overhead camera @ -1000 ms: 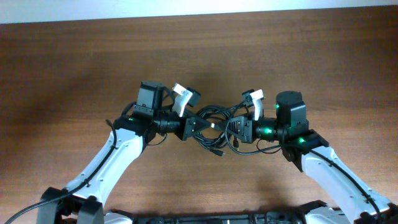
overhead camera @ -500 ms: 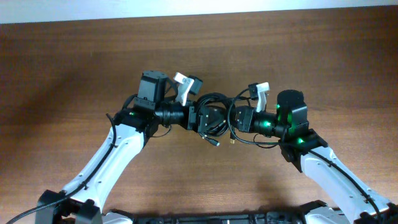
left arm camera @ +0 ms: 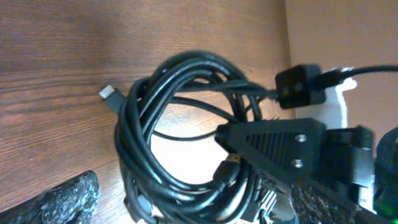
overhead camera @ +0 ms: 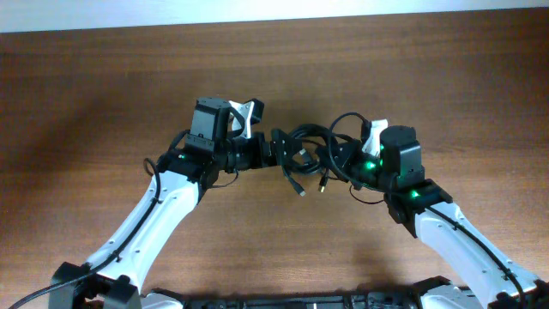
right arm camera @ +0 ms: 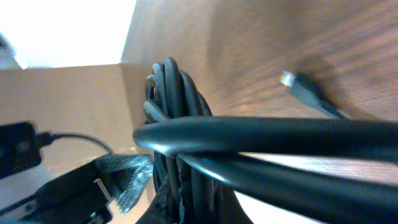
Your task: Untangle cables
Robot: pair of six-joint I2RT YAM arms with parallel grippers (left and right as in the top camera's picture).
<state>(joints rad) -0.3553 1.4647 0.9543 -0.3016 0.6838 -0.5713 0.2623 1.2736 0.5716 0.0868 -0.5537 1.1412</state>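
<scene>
Cables (overhead camera: 302,154), black tangle over brown wood table (overhead camera: 429,69), pale wall (overhead camera: 257,13) behind, L fingers (left arm camera: 68,198) wide, R fingers (overhead camera: 343,161) clamped on them

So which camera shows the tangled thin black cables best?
Left wrist view: the thin black cables show as a clear coil. Overhead they look small, loops hard to follow; right wrist shows only blurred close strands.

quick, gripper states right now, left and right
left gripper: open, the cables lie between its fingers
right gripper: shut on the cables
</scene>
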